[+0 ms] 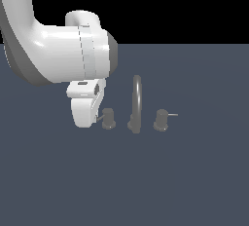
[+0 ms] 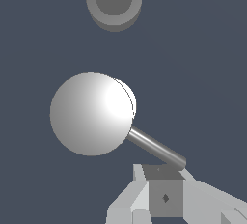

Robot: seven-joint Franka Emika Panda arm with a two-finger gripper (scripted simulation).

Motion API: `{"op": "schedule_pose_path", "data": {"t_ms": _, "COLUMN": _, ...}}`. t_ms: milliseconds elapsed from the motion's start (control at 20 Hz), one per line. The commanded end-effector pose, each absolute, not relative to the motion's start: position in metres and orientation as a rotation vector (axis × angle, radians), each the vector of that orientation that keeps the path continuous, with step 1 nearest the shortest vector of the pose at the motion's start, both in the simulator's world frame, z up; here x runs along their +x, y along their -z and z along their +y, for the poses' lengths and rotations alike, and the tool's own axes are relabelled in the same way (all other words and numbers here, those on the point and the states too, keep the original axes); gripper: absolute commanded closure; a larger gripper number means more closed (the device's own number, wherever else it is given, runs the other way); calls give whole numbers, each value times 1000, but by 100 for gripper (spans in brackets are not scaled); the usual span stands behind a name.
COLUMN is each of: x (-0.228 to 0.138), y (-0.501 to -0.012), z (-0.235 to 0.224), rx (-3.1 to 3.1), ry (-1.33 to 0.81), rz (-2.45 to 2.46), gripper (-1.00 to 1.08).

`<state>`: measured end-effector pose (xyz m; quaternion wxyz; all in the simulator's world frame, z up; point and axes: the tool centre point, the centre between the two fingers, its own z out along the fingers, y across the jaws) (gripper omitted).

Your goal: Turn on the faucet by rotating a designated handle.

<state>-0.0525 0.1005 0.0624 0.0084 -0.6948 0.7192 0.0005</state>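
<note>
**Gripper at the handle's rod, turn not yet evident**

I have the gripper [image 1: 97, 119] down at floor level, right beside the handle [image 1: 108, 118] on the exterior view's left of the faucet [image 1: 135, 107]. In the wrist view the knob [image 2: 91, 114] sits just ahead of my fingertips, seen from above as a bright round cap, and its thin rod [image 2: 157, 147] runs back toward the hand until its tip meets the finger [image 2: 164, 194]. I judge it touching or very nearly so; the exact contact is hidden by the finger block.

I cannot tell whether the jaws are parted or closed: only one finger shows clearly in the wrist view, and the exterior view hides the tips behind the hand's white housing.

As for progress, the approach looks finished and the push on the rod is what remains. Nothing here tells me whether the handle has rotated at all, so I treat the turn as still to do.

The faucet itself is a small dark grey set: a tall thin arched spout [image 1: 136, 98] beyond the handle from the hand, and farther off a twin knob [image 1: 161, 120] whose rod points away from the hand.
</note>
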Motion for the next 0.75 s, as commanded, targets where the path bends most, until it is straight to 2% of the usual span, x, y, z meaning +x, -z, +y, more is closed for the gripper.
{"op": "schedule_pose_path", "data": {"t_ms": 0, "x": -60, "y": -63, "z": 78, "rx": -2152, "ry": 1, "rz": 2282, "gripper": 108}}
{"op": "schedule_pose_path", "data": {"t_ms": 200, "x": -68, "y": -63, "z": 67, "rx": -2153, "ry": 0, "rz": 2287, "gripper": 108}}
{"op": "schedule_pose_path", "data": {"t_ms": 250, "x": -64, "y": -62, "z": 87, "rx": -2178, "ry": -4, "rz": 2246, "gripper": 108}}
{"op": "schedule_pose_path", "data": {"t_ms": 700, "x": -59, "y": -63, "z": 33, "rx": -2155, "ry": 0, "rz": 2285, "gripper": 108}}
